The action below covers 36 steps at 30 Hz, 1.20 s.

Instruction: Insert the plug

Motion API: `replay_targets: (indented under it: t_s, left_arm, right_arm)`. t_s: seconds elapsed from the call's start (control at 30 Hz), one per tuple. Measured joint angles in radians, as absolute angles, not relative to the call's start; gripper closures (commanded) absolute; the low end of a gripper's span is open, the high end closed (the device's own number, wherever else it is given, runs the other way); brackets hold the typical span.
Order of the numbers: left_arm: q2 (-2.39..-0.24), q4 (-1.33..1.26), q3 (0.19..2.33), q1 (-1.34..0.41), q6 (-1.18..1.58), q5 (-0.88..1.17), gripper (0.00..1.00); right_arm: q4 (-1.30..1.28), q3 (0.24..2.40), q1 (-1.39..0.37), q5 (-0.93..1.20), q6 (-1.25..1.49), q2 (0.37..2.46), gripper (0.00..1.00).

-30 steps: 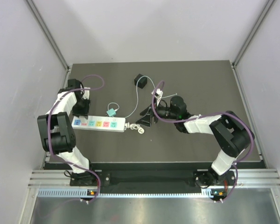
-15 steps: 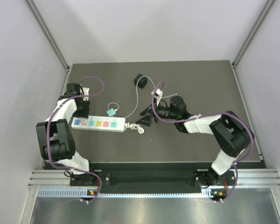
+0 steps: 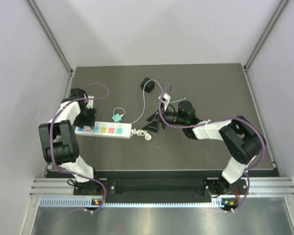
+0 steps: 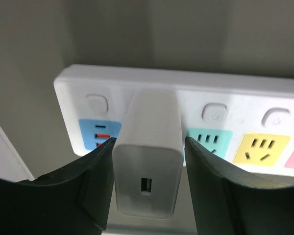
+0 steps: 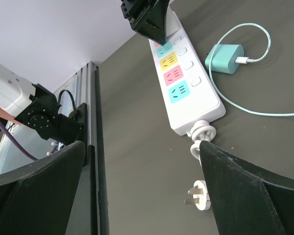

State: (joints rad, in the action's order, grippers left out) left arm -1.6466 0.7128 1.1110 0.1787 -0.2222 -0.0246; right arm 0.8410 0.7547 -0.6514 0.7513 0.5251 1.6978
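While left gripper clamps white cube charger on long white power strip, small black cube plug sits upper centre of the top view. Right gripper, spread and empty, is nearer it.

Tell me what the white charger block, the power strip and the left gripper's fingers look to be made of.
The white charger block is likely moulded plastic: smooth satin surface, soft sheen, rounded edges. The power strip appears to be similar white plastic, with flat matte coloured socket faces. The fingers are black and matte, probably plastic or rubber; the look leaves that open.
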Motion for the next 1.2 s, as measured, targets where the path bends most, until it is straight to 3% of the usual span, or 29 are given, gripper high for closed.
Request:
replay_targets:
  t_s: [0.57,0.7,0.8,0.83,0.87,1.2]
  left_arm:
    - [-1.587,0.825,1.285,0.181,-0.213,-0.064,0.39]
    - [-1.565,0.828,1.285,0.181,-0.211,-0.06,0.51]
    - [-1.564,0.841,1.285,0.176,-0.204,-0.063,0.7]
    - [-1.564,0.847,1.287,0.175,-0.202,-0.065,0.89]
    - [-1.564,0.85,1.29,0.174,-0.187,-0.064,0.97]
    - [-1.56,0.82,1.29,0.169,-0.048,-0.042,1.0]
  right_arm:
    - [0.818,0.775,-0.667,0.745,0.515,1.711,0.0]
    - [0.795,0.781,-0.673,0.743,0.506,1.723,0.0]
    - [0.784,0.794,-0.678,0.738,0.497,1.735,0.0]
    - [0.781,0.796,-0.68,0.736,0.493,1.738,0.0]
    - [0.773,0.799,-0.68,0.735,0.49,1.739,0.0]
    - [0.747,0.802,-0.686,0.728,0.479,1.746,0.0]
